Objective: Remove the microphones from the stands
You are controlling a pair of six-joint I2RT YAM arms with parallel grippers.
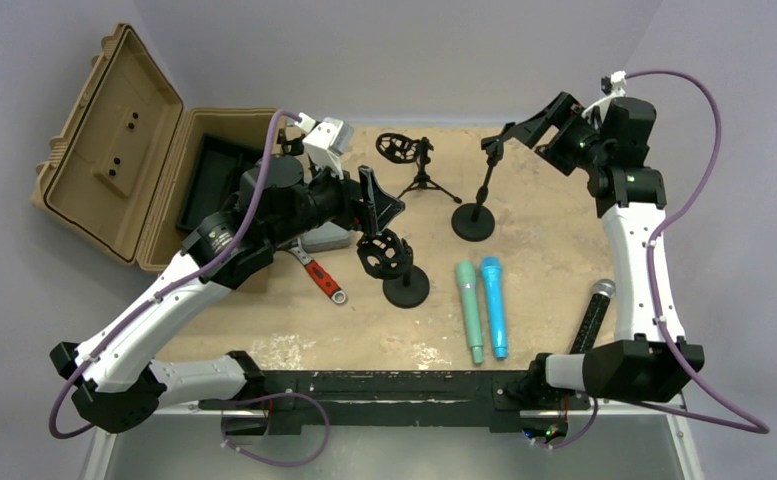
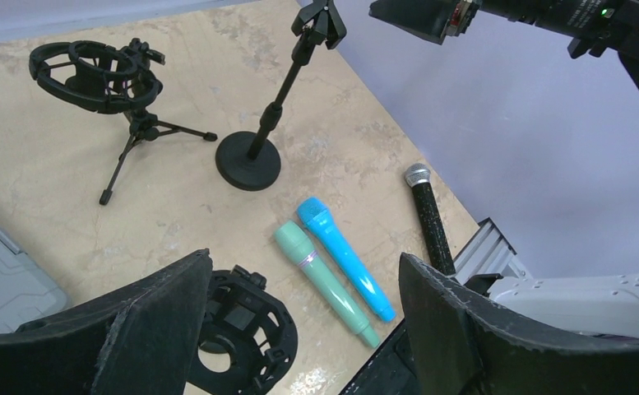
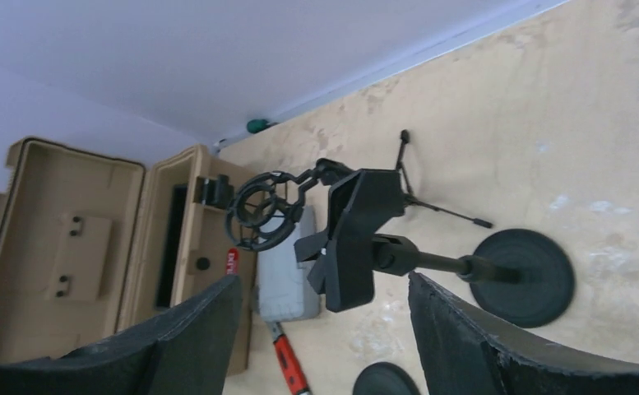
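Three microphones lie flat on the table: a green one (image 1: pixel 470 311), a blue one (image 1: pixel 494 306) and a black one (image 1: pixel 592 315); they also show in the left wrist view as green (image 2: pixel 324 284), blue (image 2: pixel 344 257) and black (image 2: pixel 428 216). A round-base stand (image 1: pixel 474 215) carries an empty clip (image 3: pixel 357 239). A second round-base stand (image 1: pixel 396 270) and a tripod (image 1: pixel 411 162) carry empty shock mounts. My left gripper (image 1: pixel 379 205) is open and empty above the near shock mount (image 2: pixel 242 337). My right gripper (image 1: pixel 524 130) is open, its fingers still short of the clip.
An open tan case (image 1: pixel 114 150) with a black tray stands at the far left. A grey box (image 1: pixel 324 238) and a red-handled wrench (image 1: pixel 321 278) lie by the left arm. The table's right edge runs close to the black microphone.
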